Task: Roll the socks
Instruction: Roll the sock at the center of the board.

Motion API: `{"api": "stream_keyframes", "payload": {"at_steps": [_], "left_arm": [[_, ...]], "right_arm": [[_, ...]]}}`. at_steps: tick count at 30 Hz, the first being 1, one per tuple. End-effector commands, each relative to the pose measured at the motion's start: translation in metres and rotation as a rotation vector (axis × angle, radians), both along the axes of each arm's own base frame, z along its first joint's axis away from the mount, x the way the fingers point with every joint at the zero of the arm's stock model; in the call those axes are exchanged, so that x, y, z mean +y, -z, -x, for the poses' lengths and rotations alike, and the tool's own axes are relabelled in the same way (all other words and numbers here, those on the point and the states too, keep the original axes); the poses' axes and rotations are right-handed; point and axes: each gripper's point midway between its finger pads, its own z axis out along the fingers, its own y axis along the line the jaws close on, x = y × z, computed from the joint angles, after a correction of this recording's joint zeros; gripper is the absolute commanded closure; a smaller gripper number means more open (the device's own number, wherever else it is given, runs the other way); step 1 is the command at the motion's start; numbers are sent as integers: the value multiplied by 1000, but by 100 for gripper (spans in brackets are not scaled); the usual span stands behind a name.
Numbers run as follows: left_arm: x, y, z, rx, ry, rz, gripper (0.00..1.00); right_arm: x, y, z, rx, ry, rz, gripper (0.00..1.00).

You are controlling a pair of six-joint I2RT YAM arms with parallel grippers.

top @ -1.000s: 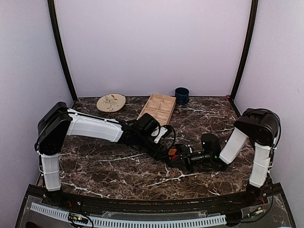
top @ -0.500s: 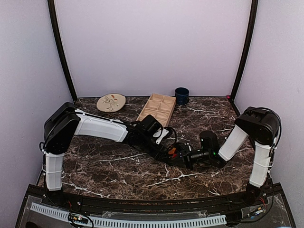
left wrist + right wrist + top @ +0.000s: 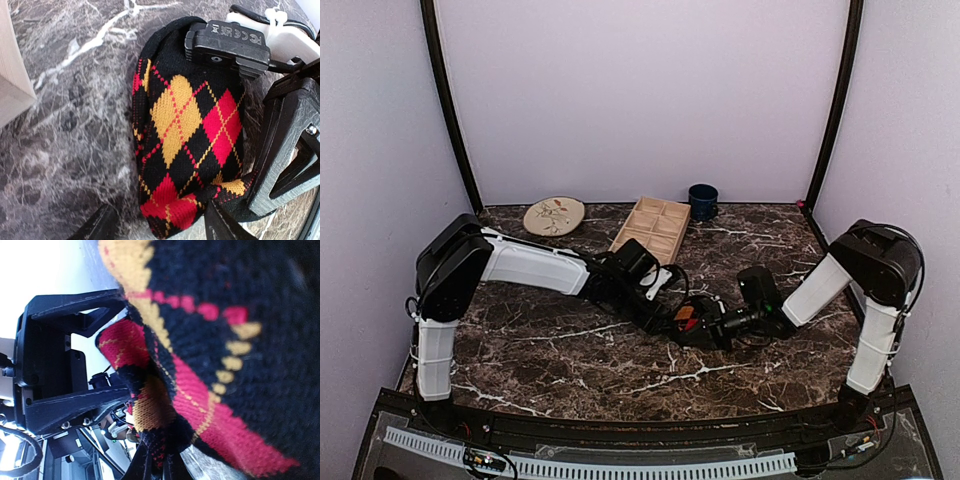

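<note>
**Top external.** 1 argyle sock (image 3: pixel 686 318), bunched into a small bundle on the marble table (image 3: pixel 540 340), near mid-table and between the 2 arms. The left gripper (image 3: pixel 674 312) and right gripper (image 3: pixel 710 324) meet at it from opposite sides. The jaws are too small to read here. No tan sock shows in any view, and I cannot tell whether it sits inside the bundle. At the far edge, well apart from the bundle, stand a wooden tray (image 3: pixel 652 228), a plate (image 3: pixel 554 215) and a blue mug (image 3: pixel 702 200).

**Left wrist.** The argyle sock lies as a fat, loosely rolled oblong flat on the marble, diamonds uppermost. The left gripper's 2 fingers are spread wide, 1 at each side of the roll's near end. They straddle it without squeezing, and I cannot tell whether either finger touches it. At the roll's lower right corner, a twisted fold of knit runs into the right gripper.

- Handling, judged: light, soft knit that is limp and compressible and not fragile.
- A loose roll is likely to spring open if it is let go.
- Best hold, judged: across the full thickness of the roll, or on the cuff edge to stretch it over the bundle. A single surface layer would only peel away.

**Right wrist.** Fabric fills the frame. The right gripper's jaws are pressed nearly together at the bottom edge, pinching a narrow fold of the argyle sock. The left gripper's black frame stands just beyond the bundle.
</note>
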Motion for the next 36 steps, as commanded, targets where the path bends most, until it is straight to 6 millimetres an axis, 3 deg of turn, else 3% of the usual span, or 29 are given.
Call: {"api": "stream_keyframes", "payload": {"at_steps": [1, 8, 14, 36], "left_arm": [[6, 13, -3, 43, -20, -38, 37], [-7, 5, -13, 25, -22, -10, 37], [-15, 9, -18, 37, -12, -20, 37], [-3, 53, -9, 143, -39, -139, 40]], "right_arm": [[-14, 14, 2, 34, -3, 79, 93], [-18, 16, 4, 52, 7, 74, 93], [-19, 18, 2, 72, 25, 51, 93], [-49, 34, -16, -43, -37, 293, 75]]}}
